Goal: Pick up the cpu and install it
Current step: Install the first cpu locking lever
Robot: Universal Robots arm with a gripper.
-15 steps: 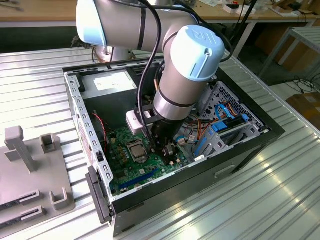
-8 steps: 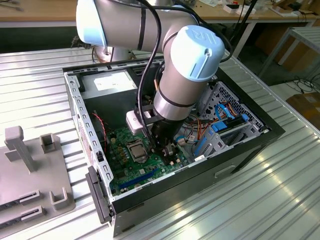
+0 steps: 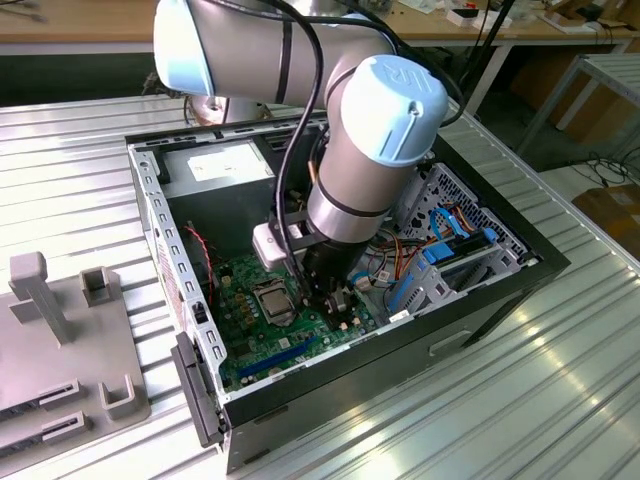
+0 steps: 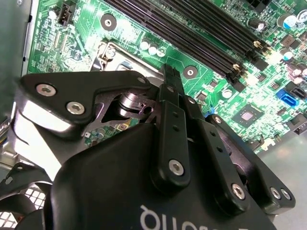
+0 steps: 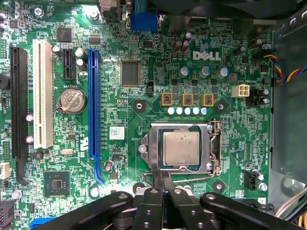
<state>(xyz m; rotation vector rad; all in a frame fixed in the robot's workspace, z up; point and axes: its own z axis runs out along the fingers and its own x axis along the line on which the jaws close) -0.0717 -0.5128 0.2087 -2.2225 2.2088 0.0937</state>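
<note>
Ribbed metal table bearing open computer case, grey fixture

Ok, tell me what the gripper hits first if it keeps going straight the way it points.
Probably the socket's metal frame at its near edge, beside the cpu seated in it. The gripper points down at the green motherboard, fingers together; depth is hard to judge, so the board itself could come first.

lab: open pc case on metal table (workbenches behind)
</note>
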